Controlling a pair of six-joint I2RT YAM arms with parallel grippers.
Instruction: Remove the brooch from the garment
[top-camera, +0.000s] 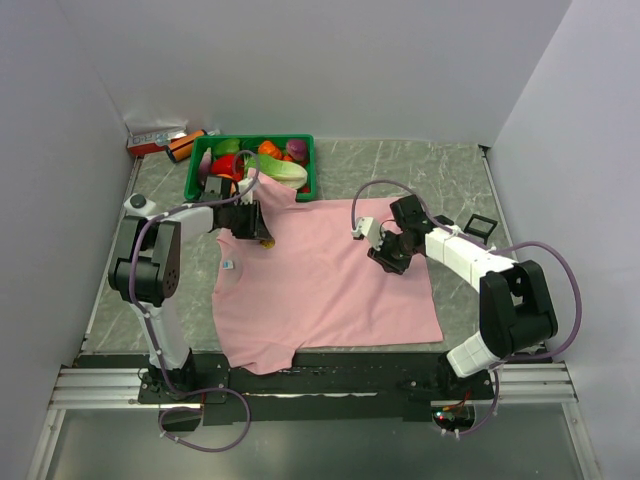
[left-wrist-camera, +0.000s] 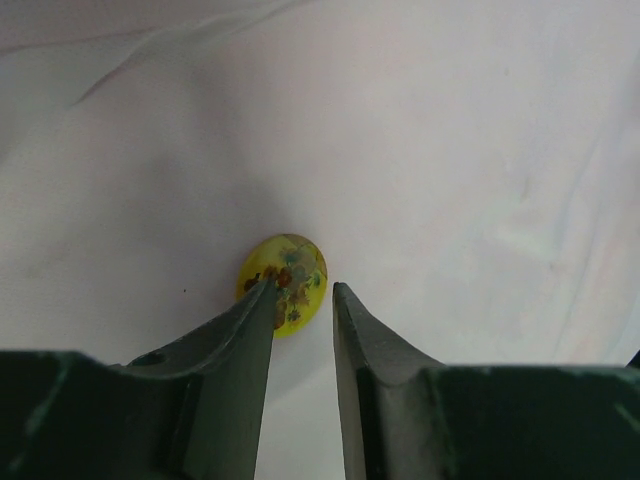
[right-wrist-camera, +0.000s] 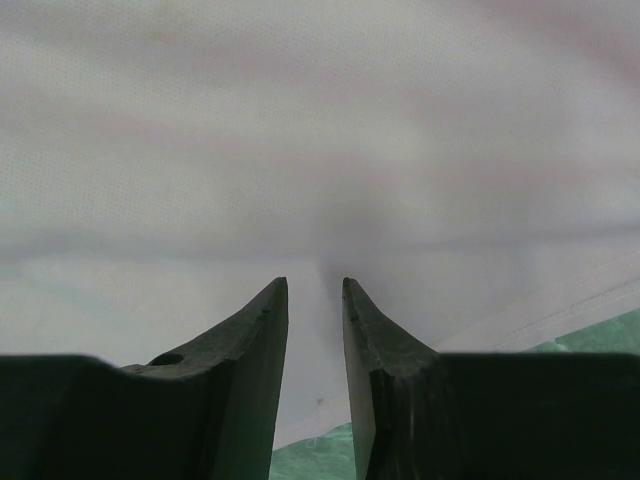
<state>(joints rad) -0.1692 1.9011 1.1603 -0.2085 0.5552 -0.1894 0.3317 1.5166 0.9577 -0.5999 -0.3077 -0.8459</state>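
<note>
Pink garment (top-camera: 320, 290) on counter (top-camera: 400, 165); yellow brooch (left-wrist-camera: 290, 262) mid-frame at left hand (left-wrist-camera: 304, 286) tips, narrow gap; right hand (right-wrist-camera: 314, 283) narrow too.

We view the worktop (top-camera: 400, 165) from high behind; both wrist views look closely onto the garment (top-camera: 330, 290), shared with overhead.

Nothing can be read: the small white tag (top-camera: 228, 265) on the pink cloth garment (top-camera: 330, 280) and the print on the red-and-white box (top-camera: 155, 139) are too small.
</note>
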